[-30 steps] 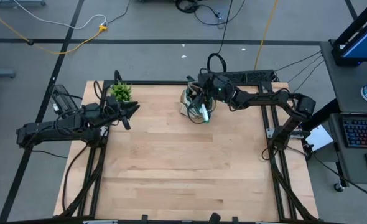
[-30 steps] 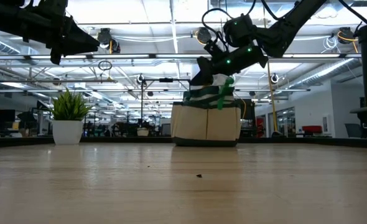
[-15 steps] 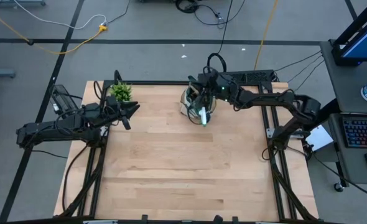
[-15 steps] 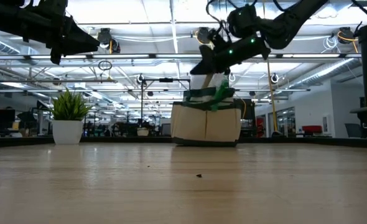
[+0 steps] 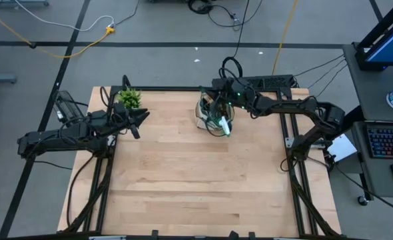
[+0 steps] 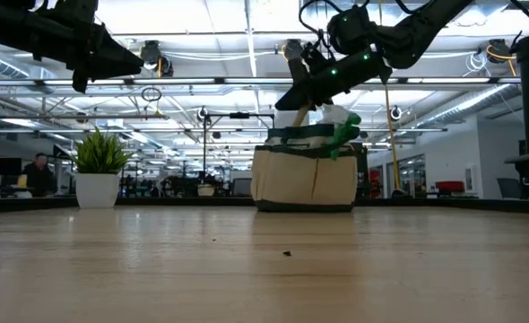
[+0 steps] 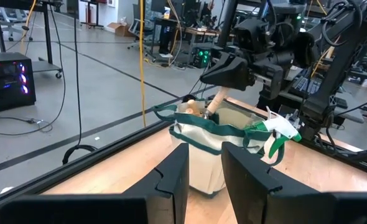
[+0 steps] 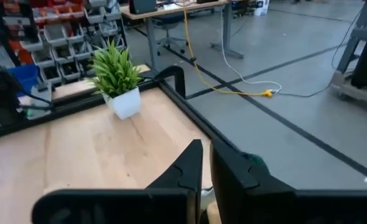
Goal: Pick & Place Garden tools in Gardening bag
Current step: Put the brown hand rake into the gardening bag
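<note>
Above gardening bag [image 6: 305,184]: right hand [image 6: 293,94] closed, empty; left hand [image 5: 141,117] slightly parted, empty; no legible writing.

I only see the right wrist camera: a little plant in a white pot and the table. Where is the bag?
Observer: The gardening bag sits just below the right gripper, under your camera.
Operator: Is anything in it?
Observer: Yes. A green spray bottle hangs over its rim, and a wooden handle pokes out.
Operator: What is the other arm doing?
Observer: The left gripper hovers beside that potted plant, open and holding nothing.
</note>
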Action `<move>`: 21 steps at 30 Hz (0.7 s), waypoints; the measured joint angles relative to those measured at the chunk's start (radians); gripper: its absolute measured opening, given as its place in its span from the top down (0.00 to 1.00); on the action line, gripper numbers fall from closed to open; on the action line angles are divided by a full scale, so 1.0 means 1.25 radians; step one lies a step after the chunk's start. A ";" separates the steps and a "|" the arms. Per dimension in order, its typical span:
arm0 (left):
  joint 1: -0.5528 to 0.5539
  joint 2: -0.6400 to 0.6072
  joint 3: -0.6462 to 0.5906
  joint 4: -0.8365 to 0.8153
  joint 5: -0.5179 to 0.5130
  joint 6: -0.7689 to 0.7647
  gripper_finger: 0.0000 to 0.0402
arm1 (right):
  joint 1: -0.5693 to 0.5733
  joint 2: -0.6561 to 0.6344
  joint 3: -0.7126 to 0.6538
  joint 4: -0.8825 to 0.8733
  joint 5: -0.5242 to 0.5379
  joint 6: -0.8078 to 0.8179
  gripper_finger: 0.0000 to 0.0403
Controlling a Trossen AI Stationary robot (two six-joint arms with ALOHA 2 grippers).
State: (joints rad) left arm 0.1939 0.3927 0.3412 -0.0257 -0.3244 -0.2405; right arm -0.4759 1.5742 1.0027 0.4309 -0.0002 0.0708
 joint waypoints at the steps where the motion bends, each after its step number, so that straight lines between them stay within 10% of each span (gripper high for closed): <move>1: 0.000 0.000 0.000 0.000 0.000 0.000 0.75 | 0.000 0.001 -0.002 0.006 0.000 0.011 0.96; 21: 0.000 0.000 0.000 0.000 0.000 0.002 0.75 | 0.000 -0.002 0.000 -0.117 0.045 0.122 0.96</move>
State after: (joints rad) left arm 0.1938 0.3927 0.3412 -0.0261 -0.3247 -0.2386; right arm -0.4755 1.5711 1.0023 0.2848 0.0559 0.2230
